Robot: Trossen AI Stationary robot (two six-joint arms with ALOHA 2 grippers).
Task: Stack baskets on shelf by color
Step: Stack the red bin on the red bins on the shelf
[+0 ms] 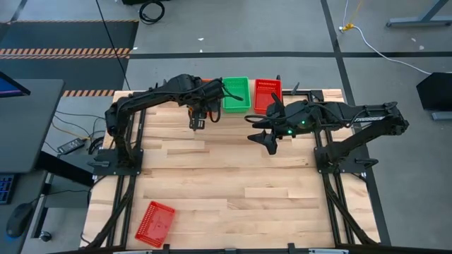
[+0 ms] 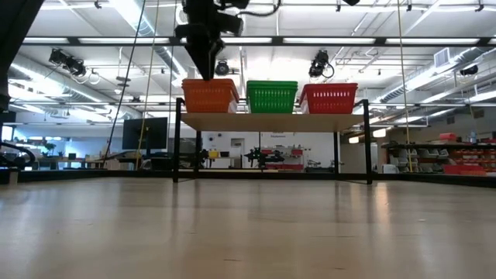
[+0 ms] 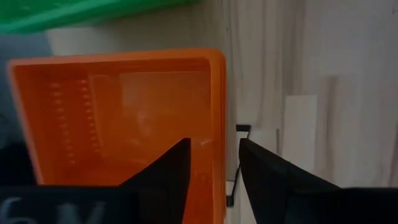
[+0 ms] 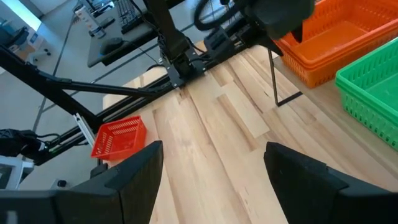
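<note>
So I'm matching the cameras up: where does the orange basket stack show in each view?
High view: orange basket stack mostly hidden under the left arm, beside the green basket.
Low view: leftmost on the shelf.
Left wrist view: fills the left half.
Right wrist view: upper right corner.
Shared landmark: the green basket beside it.

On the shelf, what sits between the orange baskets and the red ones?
The green baskets sit between the orange baskets and the red baskets on the shelf. The low view shows it best; the high view agrees.
</note>
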